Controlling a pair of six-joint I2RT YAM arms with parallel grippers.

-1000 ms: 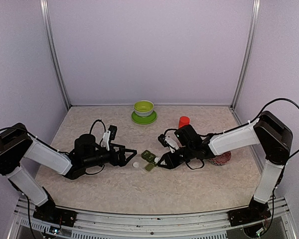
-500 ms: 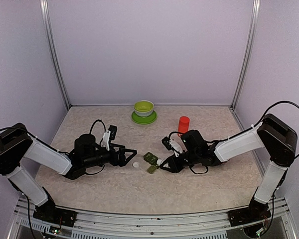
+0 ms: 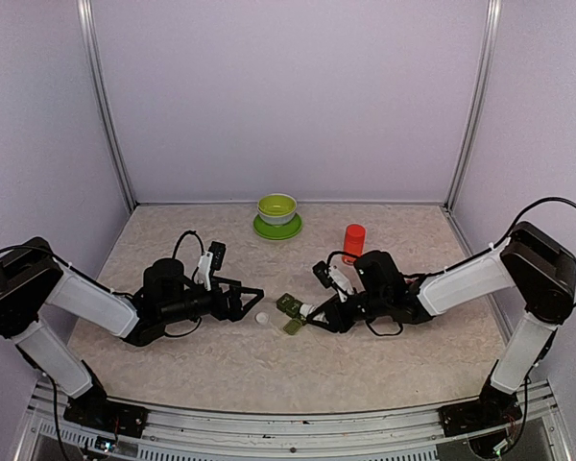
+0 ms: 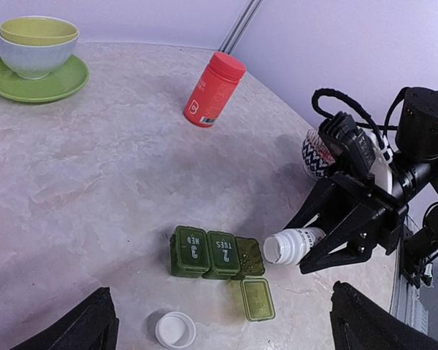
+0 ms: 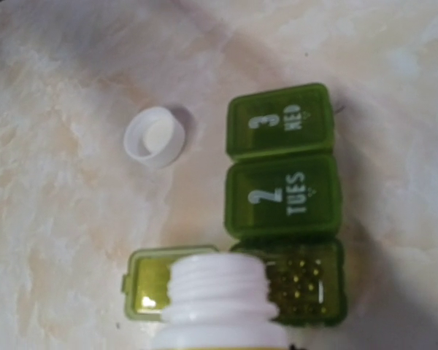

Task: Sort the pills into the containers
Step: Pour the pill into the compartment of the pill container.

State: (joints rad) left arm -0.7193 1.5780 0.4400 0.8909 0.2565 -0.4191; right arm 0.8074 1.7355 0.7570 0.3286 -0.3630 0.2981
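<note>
a pale marbled surface (image 3: 173,240) carries everything. the left arm lies low across its left side, its end effector (image 3: 253,303) spread wide and empty, near the task's things but touching none. the right arm reaches in from the right, its end effector (image 3: 315,313) clamped on a white pill bottle (image 4: 290,246) held sideways, uncapped, with its threaded mouth just beside the open end of the pill containers (image 4: 208,253). at the back stands a lime-green bowl (image 3: 276,206) on a green saucer (image 3: 276,229), well apart from the rest. a red bottle (image 3: 354,236) stands upright to its right. a red-and-white patterned bowl (image 4: 314,157) shows partly behind the right arm. the pill containers, a dark green strip of three joined compartments, lie mid-surface between the two end effectors. the ones marked "3 wed" and "2 tues" are shut. the third has its lid (image 5: 152,288) flipped open. a white cap (image 5: 155,136) lies open side up near the strip, on the left arm's side. small yellowish pills (image 5: 296,281) sit in the open compartment.
</note>
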